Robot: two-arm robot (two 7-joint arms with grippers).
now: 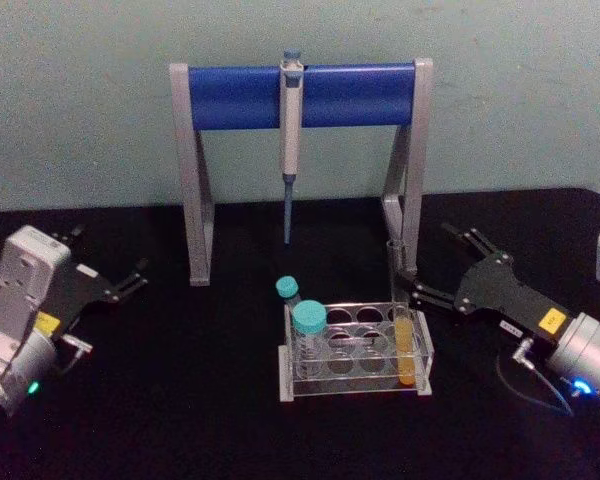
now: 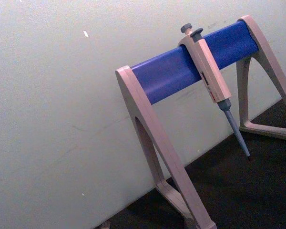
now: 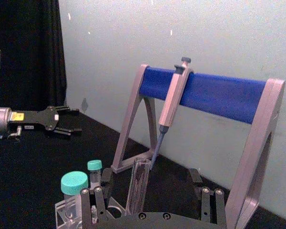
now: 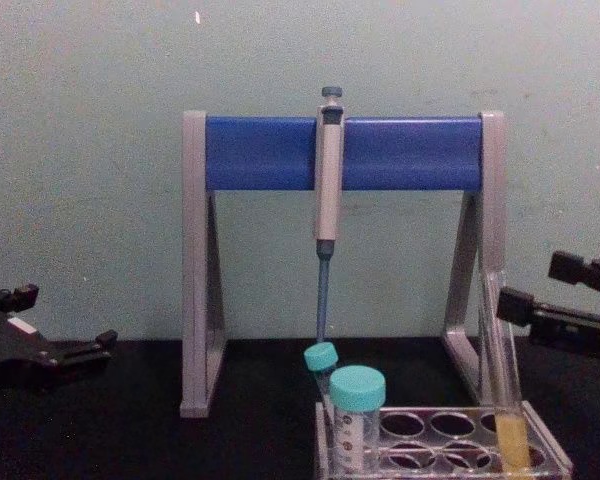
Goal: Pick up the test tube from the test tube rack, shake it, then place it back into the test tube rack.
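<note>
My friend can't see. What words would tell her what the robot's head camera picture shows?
A long thin clear glass test tube with yellow-orange liquid stands at the right end of a small clear plastic rack, and the open right gripper is close beside its upper part. The left gripper is open at the far left, and a grey-and-blue pipette stand is behind.

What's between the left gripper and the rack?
Nothing. In the head view, bare black tabletop runs from the left gripper to the rack.
</note>
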